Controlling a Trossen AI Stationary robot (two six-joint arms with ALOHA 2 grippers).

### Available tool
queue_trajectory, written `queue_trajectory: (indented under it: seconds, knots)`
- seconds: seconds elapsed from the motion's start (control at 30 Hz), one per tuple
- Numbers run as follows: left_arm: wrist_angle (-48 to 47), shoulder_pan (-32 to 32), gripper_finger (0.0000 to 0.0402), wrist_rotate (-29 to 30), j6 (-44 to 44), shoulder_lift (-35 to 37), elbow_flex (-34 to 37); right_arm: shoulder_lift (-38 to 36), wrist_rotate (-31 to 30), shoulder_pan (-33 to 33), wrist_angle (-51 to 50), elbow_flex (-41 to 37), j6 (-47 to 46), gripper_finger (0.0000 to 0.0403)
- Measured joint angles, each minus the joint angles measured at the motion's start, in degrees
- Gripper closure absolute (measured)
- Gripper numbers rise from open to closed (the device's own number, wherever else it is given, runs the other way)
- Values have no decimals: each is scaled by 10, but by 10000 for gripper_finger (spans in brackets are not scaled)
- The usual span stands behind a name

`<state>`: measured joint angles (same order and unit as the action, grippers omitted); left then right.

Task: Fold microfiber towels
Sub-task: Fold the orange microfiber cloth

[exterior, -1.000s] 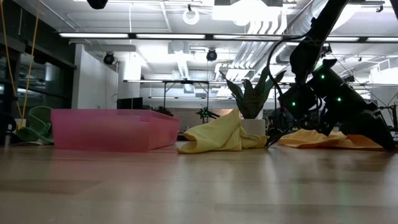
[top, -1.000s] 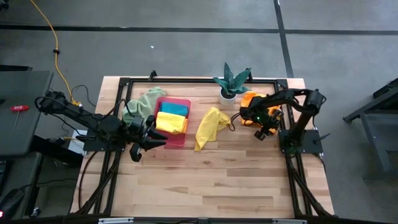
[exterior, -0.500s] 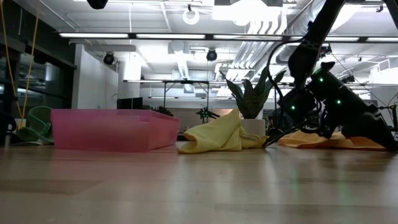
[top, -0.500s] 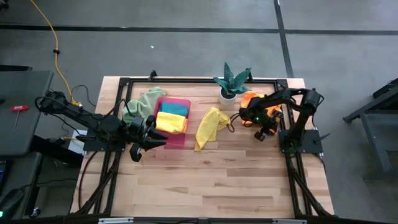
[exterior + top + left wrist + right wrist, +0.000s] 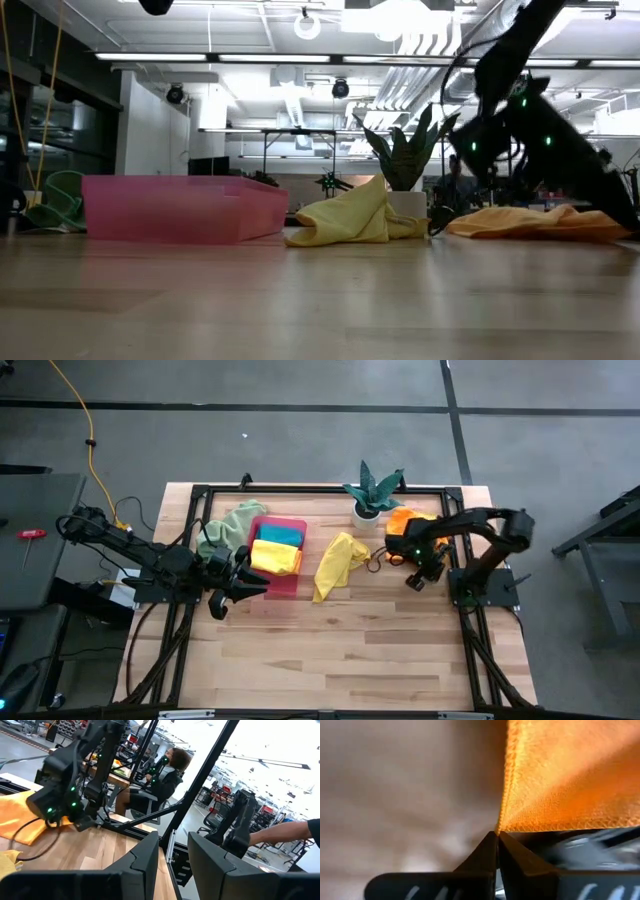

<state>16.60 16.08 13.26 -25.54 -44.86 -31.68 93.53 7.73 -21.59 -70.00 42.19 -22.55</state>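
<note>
A wooden desk [image 5: 340, 650] carries six microfiber towels, a pink tray and a potted plant [image 5: 372, 493].

The right gripper [image 5: 412, 580] is low over the desk near its right edge, beside the orange towel [image 5: 408, 518]. In the right wrist view its two dark fingers [image 5: 492, 851] are pressed together, and the corner of the orange towel meets their tips; whether the corner is actually pinched between them cannot be told. The orange towel lies rumpled by the far right corner, just right of the plant.

The left gripper [image 5: 222, 598] hovers near the left edge of the desk, just in front of the pink tray [image 5: 283, 582]. Its fingers stand a little apart and hold nothing.

One yellow towel [image 5: 337, 565] lies in a loose heap near the middle of the desk, between the tray and the orange towel. Inside the tray sit a teal towel [image 5: 279, 534] on the far side and a second yellow towel [image 5: 274, 556] on the near side, with a folded orange one under it. A pale green towel [image 5: 232, 525] lies crumpled against the tray's far left side.

Beyond the desk, a seated person [image 5: 165, 775] is in the room.
</note>
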Motion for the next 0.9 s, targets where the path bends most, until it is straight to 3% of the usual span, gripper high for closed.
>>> queue_trajectory:
  seconds: [0.3,0.47,0.63,0.8,0.9]
  knots:
    - [19,0,308,0,1,0,0,-182,293,132,30,0,-80,403]
    - [30,0,308,9,2,0,0,-267,401,215,149,0,-187,403]
    - [30,0,308,24,2,0,0,-324,418,263,358,0,-315,403]
    - [30,0,308,26,2,0,0,-360,371,268,547,0,-388,403]
    - [30,0,308,26,2,0,0,-378,334,264,607,0,-391,403]
